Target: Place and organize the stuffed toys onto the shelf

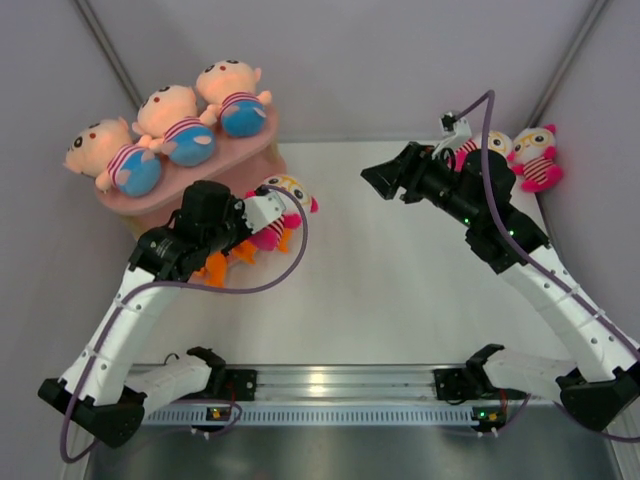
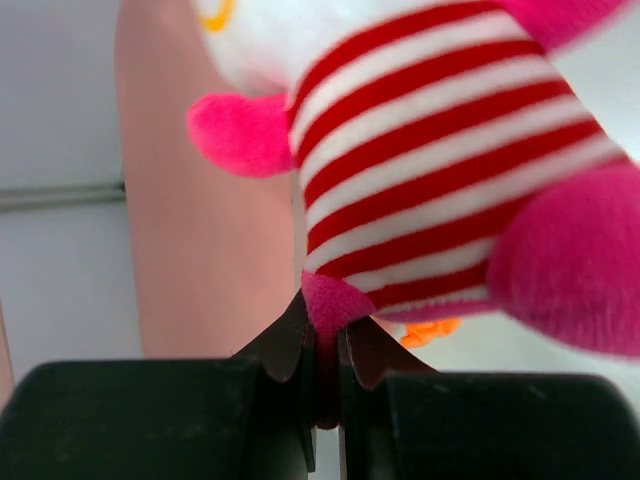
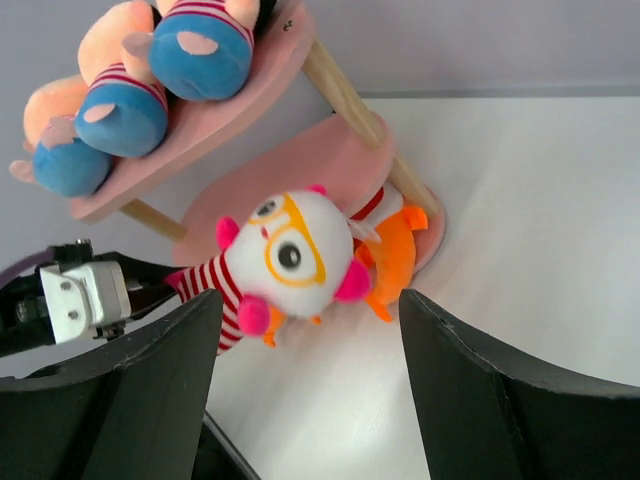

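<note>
Pale grey walls close in a smooth white table (image 1: 380, 260). At its far left stands the shelf (image 1: 255, 142), made of pink oval boards with rounded ends on round wooden posts (image 3: 350, 100). Three boy dolls (image 1: 170, 120) lie side by side on the top board. They have soft peach heads, striped shirts and plump blue pants.

The left gripper (image 2: 325, 335) has its black jaws pressed together on a small fuzzy pink limb of a white doll (image 2: 440, 180). This doll has a round white head, yellow glasses, pink ears and a body in red and white stripes. It hangs just in front of the shelf's lower board, with an orange plush toy (image 3: 395, 255) close beside it.

The right gripper (image 3: 308, 300) is over the middle of the table with its broad dark jaws spread wide and nothing between them. Two other white dolls (image 1: 540, 160) sit in the far right corner, one partly hidden behind the right arm.
</note>
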